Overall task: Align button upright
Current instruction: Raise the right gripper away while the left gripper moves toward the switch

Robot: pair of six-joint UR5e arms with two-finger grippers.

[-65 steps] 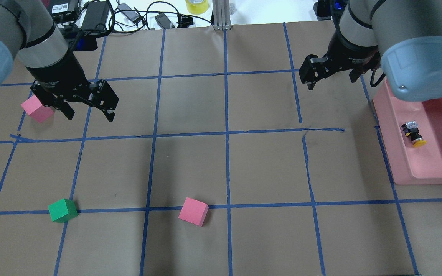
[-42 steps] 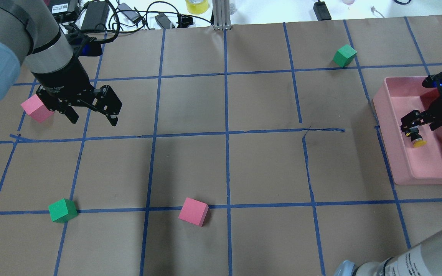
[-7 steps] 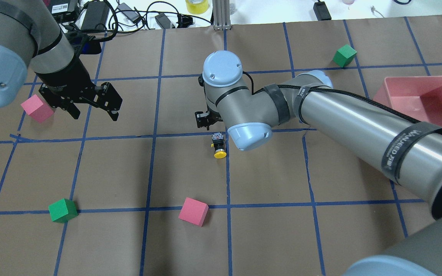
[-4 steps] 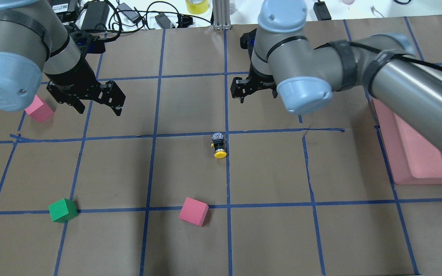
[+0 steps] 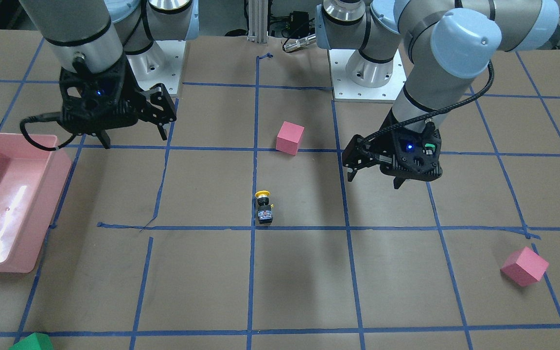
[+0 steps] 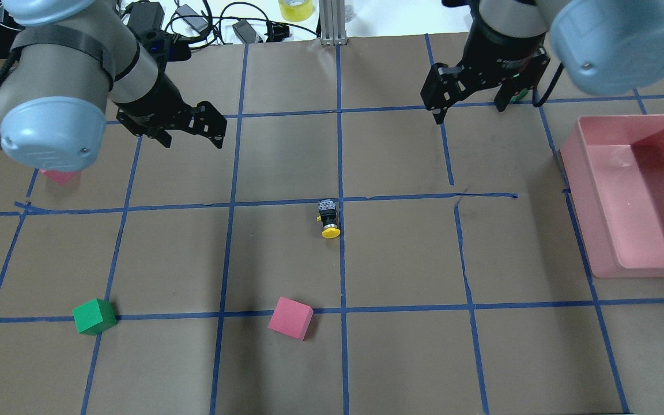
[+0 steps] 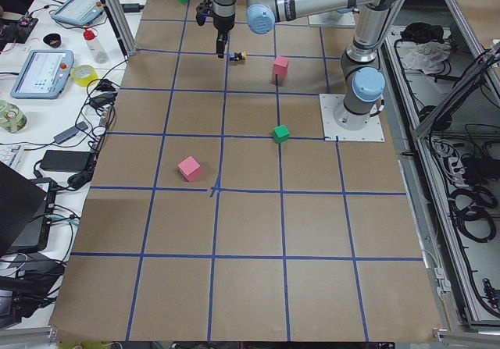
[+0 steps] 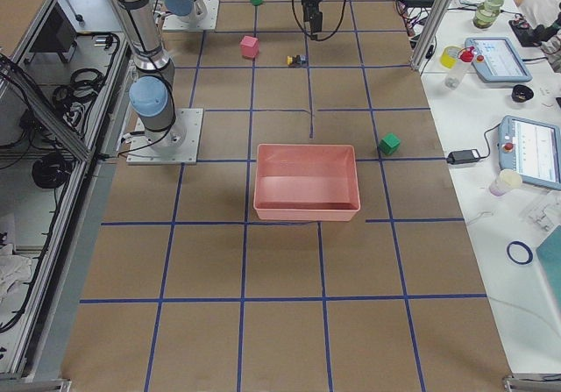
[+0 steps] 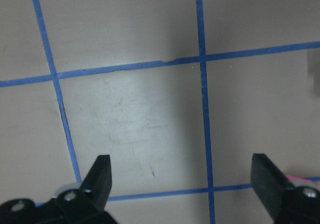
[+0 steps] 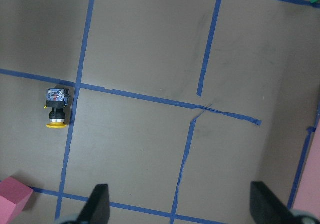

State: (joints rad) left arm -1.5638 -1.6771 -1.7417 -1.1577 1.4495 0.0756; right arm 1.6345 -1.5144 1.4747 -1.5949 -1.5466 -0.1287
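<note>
The button (image 6: 328, 219) lies on its side on the brown paper near the table's middle, by a blue tape crossing, yellow cap toward the robot. It also shows in the front view (image 5: 264, 209) and the right wrist view (image 10: 56, 107). My left gripper (image 6: 191, 140) is open and empty, above the table to the far left of the button; the left wrist view (image 9: 181, 174) shows only paper, tape and a bit of a pink cube. My right gripper (image 6: 470, 112) is open and empty, above the table to the far right of the button.
A pink tray (image 6: 597, 230) stands at the right edge, empty. A pink cube (image 6: 290, 318) and a green cube (image 6: 94, 316) sit near the robot. Another pink cube (image 6: 60, 176) is half hidden under my left arm. A second green cube (image 8: 389, 143) sits beyond the tray.
My right gripper took the button from the pink tray, laid it at the table's middle, opened, and has drawn back to the far right. My left gripper has shifted right and away from the robot.
</note>
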